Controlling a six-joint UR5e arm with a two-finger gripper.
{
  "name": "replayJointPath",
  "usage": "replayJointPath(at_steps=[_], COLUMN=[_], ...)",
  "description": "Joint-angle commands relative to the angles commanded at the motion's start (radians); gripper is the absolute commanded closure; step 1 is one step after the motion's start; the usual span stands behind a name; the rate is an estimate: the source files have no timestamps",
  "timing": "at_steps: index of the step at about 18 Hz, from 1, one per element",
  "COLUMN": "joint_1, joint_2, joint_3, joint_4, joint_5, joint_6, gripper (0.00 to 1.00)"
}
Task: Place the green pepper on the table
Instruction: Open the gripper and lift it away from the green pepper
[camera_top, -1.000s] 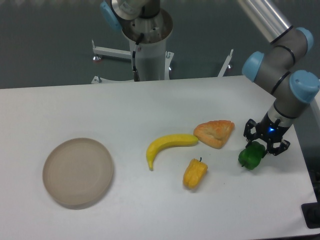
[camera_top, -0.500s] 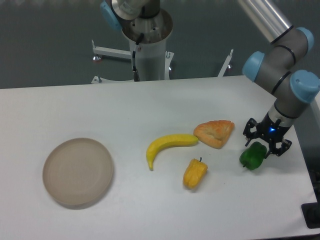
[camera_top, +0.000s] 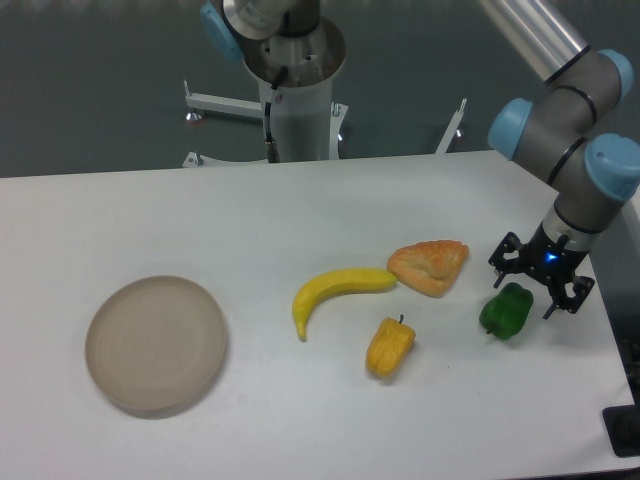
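Note:
The green pepper (camera_top: 506, 312) lies on the white table (camera_top: 300, 210) near its right edge, to the right of the yellow pepper (camera_top: 389, 347). My gripper (camera_top: 541, 283) hovers just above and to the right of the green pepper. Its fingers are spread and no longer clamp the pepper, whose upper right side sits right at the fingertips.
A banana (camera_top: 338, 292) and a piece of pastry (camera_top: 430, 265) lie left of the gripper. A round beige plate (camera_top: 155, 343) sits at the far left. The table's right edge runs close behind the gripper. The arm's base (camera_top: 296, 90) stands at the back.
The fingers have spread and let go of the green pepper. The gripper has shifted slightly right and up, and the pepper has settled on the table.

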Motion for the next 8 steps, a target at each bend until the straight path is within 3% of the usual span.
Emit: replayJointPath(at_steps=[3,8], joint_1=[-0.055,-0.063], joint_2=[-0.003,0.003], joint_3=[0.055,0.083], joint_4=[-0.002,0.008], joint_5=[0.118,0.129], joint_6=[0.011,0.031], gripper=[0.01,0.01])
